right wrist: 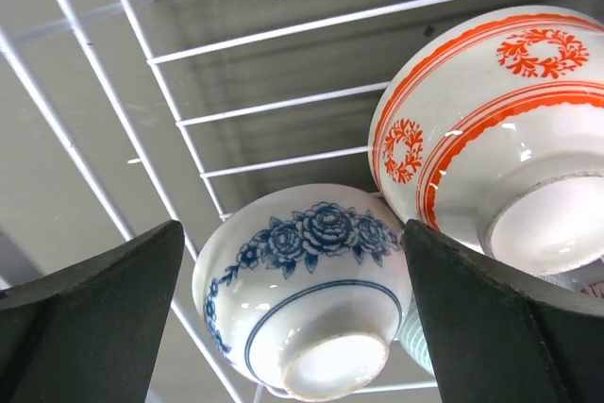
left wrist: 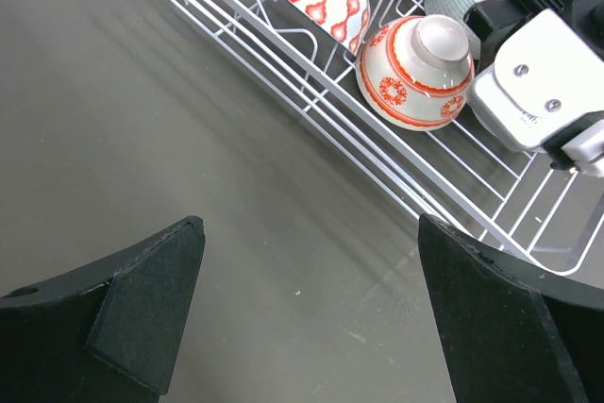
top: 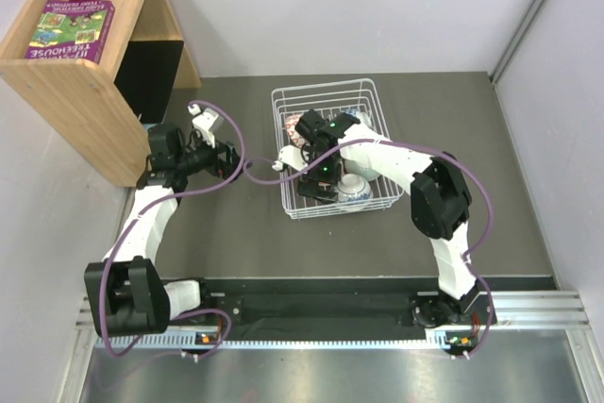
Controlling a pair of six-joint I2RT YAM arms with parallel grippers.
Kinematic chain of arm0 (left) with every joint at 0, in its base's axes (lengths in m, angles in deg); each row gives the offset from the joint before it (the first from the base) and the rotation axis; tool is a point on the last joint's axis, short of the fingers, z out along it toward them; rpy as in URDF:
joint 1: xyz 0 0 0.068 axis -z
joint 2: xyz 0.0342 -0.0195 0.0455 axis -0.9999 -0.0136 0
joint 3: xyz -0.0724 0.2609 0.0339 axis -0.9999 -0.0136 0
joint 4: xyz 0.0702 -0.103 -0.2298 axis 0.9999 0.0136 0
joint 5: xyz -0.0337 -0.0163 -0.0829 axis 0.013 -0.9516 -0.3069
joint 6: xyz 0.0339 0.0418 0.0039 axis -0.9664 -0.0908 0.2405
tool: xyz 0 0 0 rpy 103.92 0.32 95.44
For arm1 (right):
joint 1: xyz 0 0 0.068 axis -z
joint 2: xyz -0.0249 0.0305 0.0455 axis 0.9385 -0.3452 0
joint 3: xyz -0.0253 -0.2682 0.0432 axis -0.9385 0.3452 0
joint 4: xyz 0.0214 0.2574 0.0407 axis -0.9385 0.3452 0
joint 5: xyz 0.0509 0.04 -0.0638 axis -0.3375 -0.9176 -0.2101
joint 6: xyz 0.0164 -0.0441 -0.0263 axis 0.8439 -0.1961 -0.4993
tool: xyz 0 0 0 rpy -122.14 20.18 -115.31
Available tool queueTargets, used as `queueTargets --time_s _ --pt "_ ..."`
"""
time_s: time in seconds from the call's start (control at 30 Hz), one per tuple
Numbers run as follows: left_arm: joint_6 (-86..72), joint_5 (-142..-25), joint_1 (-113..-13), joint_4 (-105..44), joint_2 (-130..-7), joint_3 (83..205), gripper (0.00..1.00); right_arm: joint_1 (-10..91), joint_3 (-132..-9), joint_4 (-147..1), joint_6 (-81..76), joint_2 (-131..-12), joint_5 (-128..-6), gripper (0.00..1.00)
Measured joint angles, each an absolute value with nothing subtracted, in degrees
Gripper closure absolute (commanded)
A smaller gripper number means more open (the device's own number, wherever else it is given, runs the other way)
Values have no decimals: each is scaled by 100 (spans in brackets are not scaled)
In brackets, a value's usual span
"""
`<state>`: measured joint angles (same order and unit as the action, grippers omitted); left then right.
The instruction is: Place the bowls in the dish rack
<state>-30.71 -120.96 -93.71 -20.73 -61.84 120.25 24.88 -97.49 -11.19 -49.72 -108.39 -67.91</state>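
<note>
Bowls [top: 354, 193] lie feet-up in the white wire dish rack [top: 324, 89], which stands on a dark grey table [top: 226, 233] between pale walls [top: 377, 7], with a wooden shelf [top: 85, 106] holding a purple book [top: 71, 30] at the back left. The left gripper [left wrist: 307, 261] hangs with jaws spread wide and empty over bare table just beside the rack. The right gripper [right wrist: 293, 233], equally spread and holding nothing, hovers over the rack close above a blue-flowered bowl [right wrist: 302, 280] and an orange-ringed bowl [right wrist: 491, 139].

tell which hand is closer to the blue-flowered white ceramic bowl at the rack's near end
Right. The right hand hangs open just over that bowl inside the white wire dish rack; the left hand is over dark table beside the rack.
</note>
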Motion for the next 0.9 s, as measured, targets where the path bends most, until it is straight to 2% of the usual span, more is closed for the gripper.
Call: queueTargets --time_s 0.37,0.57,0.9 --pt "-3066 -12099 -9375 -2069 -6184 12027 1 2485 -10136 -1053 -4858 -10839 -6913 0" --pt "-3071 -12101 -9375 -2066 -6184 12027 1 2512 -10101 -1167 -4828 -10793 -6232 7" --pt "-3071 -12254 -9375 -2069 -6195 12027 1 2966 -9511 -1185 -4830 -10160 -5685 8"
